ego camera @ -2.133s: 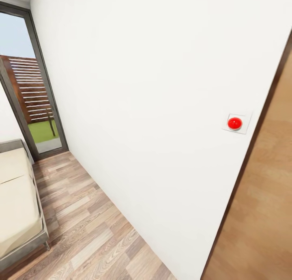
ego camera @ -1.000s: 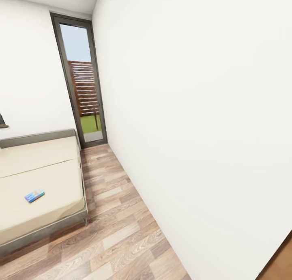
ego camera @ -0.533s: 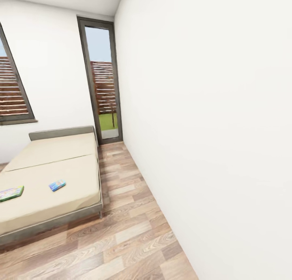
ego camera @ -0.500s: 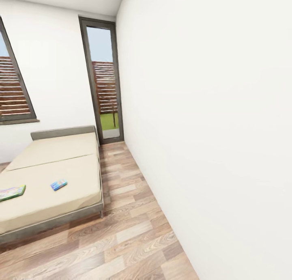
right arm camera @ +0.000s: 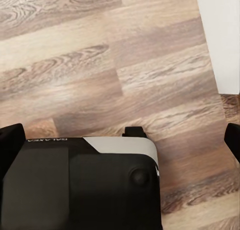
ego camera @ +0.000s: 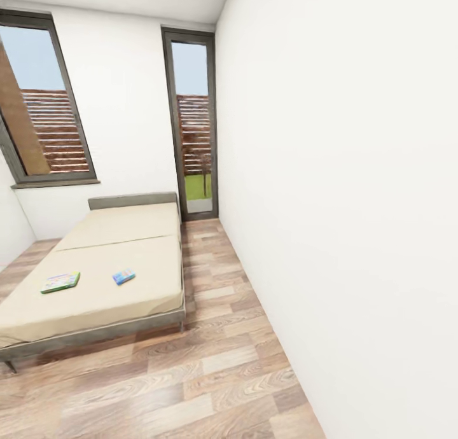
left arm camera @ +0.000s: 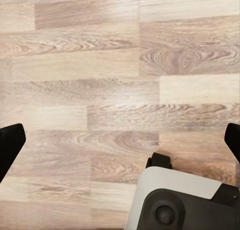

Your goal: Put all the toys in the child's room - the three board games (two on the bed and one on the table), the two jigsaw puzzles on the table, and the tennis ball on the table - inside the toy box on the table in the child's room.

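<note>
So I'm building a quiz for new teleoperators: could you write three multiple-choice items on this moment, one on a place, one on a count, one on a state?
1. Where does the small blue flat box lie?
A. on the beige mattress of the grey-framed bed
B. on the wood-plank floor
C. on a windowsill

2. How many flat boxes lie on the bed?
A. one
B. two
C. four

3. How is the left gripper?
A. shut on a ball
B. shut, empty
C. open

Key: 1 A, it rests on the mattress. 2 B, the blue one and a larger green-edged box. 3 C, its black fingertips sit far apart over bare floor.
</note>
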### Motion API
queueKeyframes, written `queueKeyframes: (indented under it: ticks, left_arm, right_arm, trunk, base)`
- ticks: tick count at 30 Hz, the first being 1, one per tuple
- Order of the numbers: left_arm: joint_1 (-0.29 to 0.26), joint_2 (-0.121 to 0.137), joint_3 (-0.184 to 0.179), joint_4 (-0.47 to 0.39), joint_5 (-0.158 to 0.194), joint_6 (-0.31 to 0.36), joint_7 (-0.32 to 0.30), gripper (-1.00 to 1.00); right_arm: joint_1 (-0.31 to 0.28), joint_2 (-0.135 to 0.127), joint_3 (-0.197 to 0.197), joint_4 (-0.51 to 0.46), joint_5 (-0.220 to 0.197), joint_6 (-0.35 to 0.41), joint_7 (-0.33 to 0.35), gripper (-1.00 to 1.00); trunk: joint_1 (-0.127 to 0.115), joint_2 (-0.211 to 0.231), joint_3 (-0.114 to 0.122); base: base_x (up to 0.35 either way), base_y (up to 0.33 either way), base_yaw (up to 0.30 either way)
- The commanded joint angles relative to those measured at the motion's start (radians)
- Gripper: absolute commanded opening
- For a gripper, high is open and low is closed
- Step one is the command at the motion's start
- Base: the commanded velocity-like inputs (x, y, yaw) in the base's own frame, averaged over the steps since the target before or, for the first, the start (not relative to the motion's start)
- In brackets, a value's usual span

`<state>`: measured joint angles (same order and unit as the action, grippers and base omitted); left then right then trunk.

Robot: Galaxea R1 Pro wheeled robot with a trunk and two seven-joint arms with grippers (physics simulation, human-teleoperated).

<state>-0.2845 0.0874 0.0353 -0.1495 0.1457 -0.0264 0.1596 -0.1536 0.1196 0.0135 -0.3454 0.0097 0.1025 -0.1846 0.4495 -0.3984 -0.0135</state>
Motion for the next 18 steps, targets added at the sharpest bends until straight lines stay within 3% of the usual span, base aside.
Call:
queueKeyframes:
  ticks: [1,18]
  left_arm:
    - [-0.001,0.000,0.003,0.001,0.007,-0.003,0.000,1.00]
    - [-0.001,-0.001,0.003,0.001,0.006,-0.003,0.001,1.00]
  right_arm:
    - [0.000,0.000,0.002,-0.003,0.001,0.007,-0.004,1.00]
    - [0.000,0.013,0.002,-0.001,0.004,0.006,-0.006,1.00]
  trunk:
    - [0.000,-0.002,-0.002]
    - [0.000,-0.002,-0.014]
  base:
    - [0.000,0.000,0.280]
    - [0.000,0.000,0.280]
